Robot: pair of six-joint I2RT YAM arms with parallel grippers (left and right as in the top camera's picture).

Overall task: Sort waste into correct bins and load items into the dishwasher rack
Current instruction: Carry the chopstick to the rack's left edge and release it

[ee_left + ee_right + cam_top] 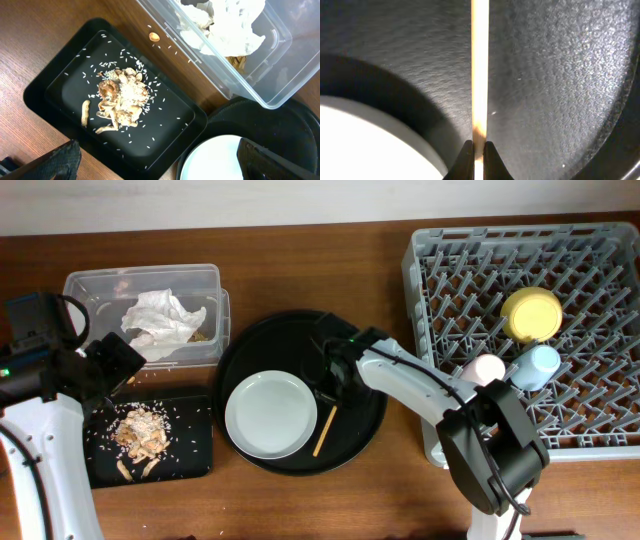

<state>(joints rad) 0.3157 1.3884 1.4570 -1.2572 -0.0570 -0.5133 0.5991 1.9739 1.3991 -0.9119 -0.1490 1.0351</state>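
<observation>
Seen from overhead, the round black tray (pixel 372 412) sits in the middle of the wooden table (pixel 300 250). The grey plate (pixel 270 415) lies on it toward 7 o'clock, and a wooden chopstick (pixel 323 432) lies just beside the plate at its 3 o'clock, slanting from 1 to 7. Only one stick can be made out.

The right gripper (pixel 475 147) is down on the round tray; in its wrist view the two fingers are pinched together on the chopstick, with the stick running straight up from between them toward 12 o'clock and the plate's pale rim at 8 o'clock.

The dishwasher rack (pixel 450 280) fills the 3 o'clock side of the table. The yellow bowl (pixel 532 313) rests among the pegs near its middle; the light-blue cup (pixel 540 365) is at the bowl's 6 o'clock, and the pink cup (pixel 488 368) is just beside the blue one at its 9 o'clock, by the rack's edge.

The clear box (pixel 95 285) stands at 10 o'clock with the crumpled napkin (pixel 155 320) inside. The shallow black tray (pixel 195 450) lies at 8 o'clock, holding the food scraps (pixel 140 435) in a heap with rice grains scattered round it. One small scrap (pixel 154 36) lies on the table between the tray and the box.

The left gripper (pixel 160 157) hangs over the edge of the shallow tray beside the clear box; its fingers stand wide apart with nothing between them.
</observation>
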